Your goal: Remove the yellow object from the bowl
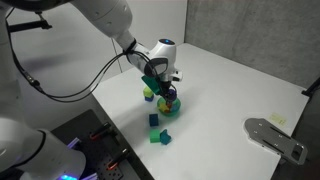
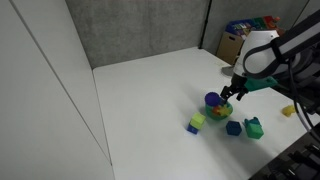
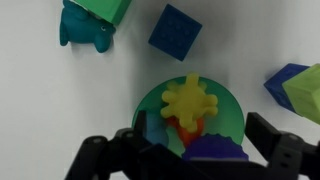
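Note:
The teal-green bowl (image 3: 225,105) lies on the white table, seen from straight above in the wrist view. It holds the spiky yellow object (image 3: 188,100), an orange piece (image 3: 188,130) beneath it, and a purple gear-like piece (image 3: 215,152). My gripper (image 3: 200,124) is open, with one finger on each side of the bowl's contents and just above them. In both exterior views the gripper (image 1: 163,92) (image 2: 230,93) hangs low over the bowl (image 1: 168,107) (image 2: 222,111).
Around the bowl lie a blue cube (image 3: 175,32), a teal toy (image 3: 85,30), a green block (image 3: 105,8) and a yellow-green block (image 3: 305,95) on a blue one (image 3: 283,85). A grey tool (image 1: 275,136) lies near the table edge. A box of toys (image 2: 245,35) stands behind.

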Controlling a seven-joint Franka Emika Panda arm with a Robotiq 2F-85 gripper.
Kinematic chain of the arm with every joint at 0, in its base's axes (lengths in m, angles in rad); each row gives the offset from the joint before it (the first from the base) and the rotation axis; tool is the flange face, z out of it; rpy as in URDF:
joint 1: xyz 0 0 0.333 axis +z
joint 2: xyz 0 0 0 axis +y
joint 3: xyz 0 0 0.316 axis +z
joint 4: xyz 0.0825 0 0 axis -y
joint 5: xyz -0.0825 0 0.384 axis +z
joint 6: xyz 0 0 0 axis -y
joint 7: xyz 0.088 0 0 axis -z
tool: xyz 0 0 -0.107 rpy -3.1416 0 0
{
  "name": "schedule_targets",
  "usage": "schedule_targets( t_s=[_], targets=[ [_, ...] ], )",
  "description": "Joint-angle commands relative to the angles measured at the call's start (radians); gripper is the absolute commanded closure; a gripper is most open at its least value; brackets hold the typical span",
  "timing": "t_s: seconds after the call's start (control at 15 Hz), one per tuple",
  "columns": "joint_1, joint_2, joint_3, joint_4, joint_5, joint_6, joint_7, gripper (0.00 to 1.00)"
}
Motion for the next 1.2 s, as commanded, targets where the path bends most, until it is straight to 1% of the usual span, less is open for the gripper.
schedule_targets(
  t_s=[0.0,0.53,0.93,1.0,1.07,1.13],
  targets=[
    [0.006,0.06,0.0,0.022,0.015,0.027,-0.028,0.0],
    [0.018,0.14,-0.009,0.039,0.001,0.129,-0.024,0.0],
    [0.022,0.172,-0.008,0.052,-0.003,0.17,-0.03,0.0],
    [0.023,0.177,-0.009,0.054,-0.004,0.17,-0.03,0.22],
    [0.023,0.181,-0.009,0.057,-0.005,0.17,-0.03,0.26],
    [0.023,0.182,-0.009,0.059,-0.004,0.167,-0.03,0.34]
  ],
)
